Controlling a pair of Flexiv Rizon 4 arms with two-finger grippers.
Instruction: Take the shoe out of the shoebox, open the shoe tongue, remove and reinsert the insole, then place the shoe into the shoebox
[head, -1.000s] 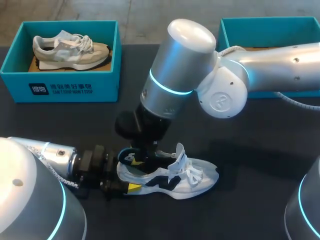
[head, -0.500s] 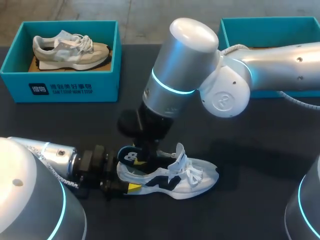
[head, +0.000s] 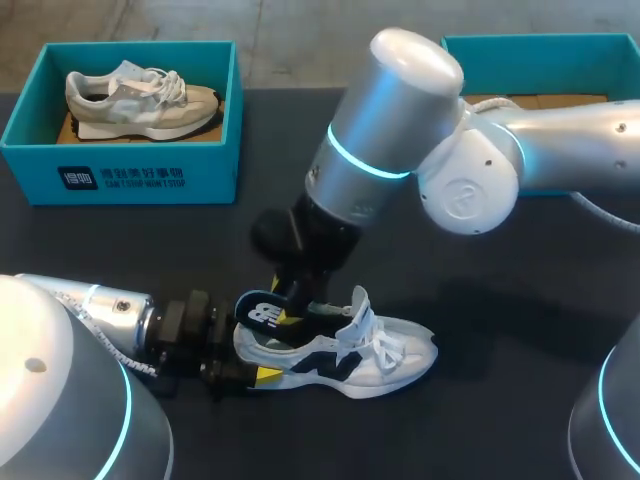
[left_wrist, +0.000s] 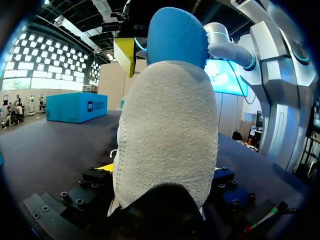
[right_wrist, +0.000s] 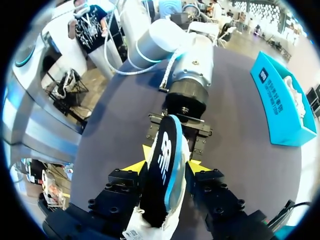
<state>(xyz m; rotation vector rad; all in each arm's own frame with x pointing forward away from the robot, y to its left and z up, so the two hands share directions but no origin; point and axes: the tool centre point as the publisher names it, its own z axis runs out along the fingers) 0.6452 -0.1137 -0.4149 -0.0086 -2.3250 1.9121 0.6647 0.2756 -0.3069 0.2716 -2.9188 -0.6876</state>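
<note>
The pale suede heel of the shoe (left_wrist: 165, 135) fills the middle, seated in the left gripper (left_wrist: 160, 174), whose black jaws press it from both sides. A blue insole (left_wrist: 177, 37) stands up out of the shoe's collar. A yellow fingertip (left_wrist: 125, 56) of the right arm (left_wrist: 270, 75) sits apart from the insole's edge. Beyond the heel, well apart on the dark desk (left_wrist: 50, 145), stands a blue shoebox (left_wrist: 70, 107).

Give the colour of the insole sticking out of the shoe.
Black insole, white logo, blue edge; clearest in right wrist view.
</note>
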